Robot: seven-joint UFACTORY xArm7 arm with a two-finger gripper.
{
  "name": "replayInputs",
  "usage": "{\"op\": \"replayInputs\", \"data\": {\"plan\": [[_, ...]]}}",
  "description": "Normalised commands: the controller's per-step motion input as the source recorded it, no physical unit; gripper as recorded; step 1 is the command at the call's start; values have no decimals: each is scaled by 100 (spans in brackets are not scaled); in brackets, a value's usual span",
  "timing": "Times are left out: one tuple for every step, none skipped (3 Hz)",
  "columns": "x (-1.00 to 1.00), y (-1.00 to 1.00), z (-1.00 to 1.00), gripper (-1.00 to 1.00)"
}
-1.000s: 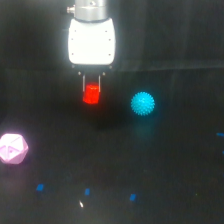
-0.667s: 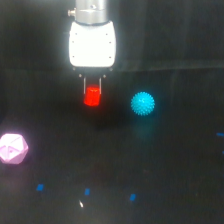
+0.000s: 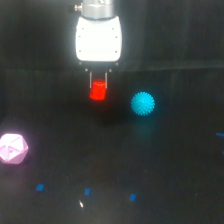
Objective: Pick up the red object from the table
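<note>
Exterior view: end effector (image 3: 98, 85) clamped narrow on red object (image 3: 98, 91), cylinder upright between fingertips, seemingly off surface (image 3: 165, 165). Cyan ball (image 3: 143, 104) just beside, toward view's right, slightly lower. Pink polyhedron (image 3: 12, 148) well apart, toward view's left and lower. Judgement: lift under way; raise straight, hold squeeze steady, avoid sideways drift toward ball.

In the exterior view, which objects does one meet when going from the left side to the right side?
pink faceted polyhedron → red object, between the fingers of the gripper → cyan spiky ball
</note>
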Motion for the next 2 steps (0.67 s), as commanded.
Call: {"op": "replayInputs", "data": {"plan": [[-25,-53,-51,-97],[-22,-15,-9,-100]]}}
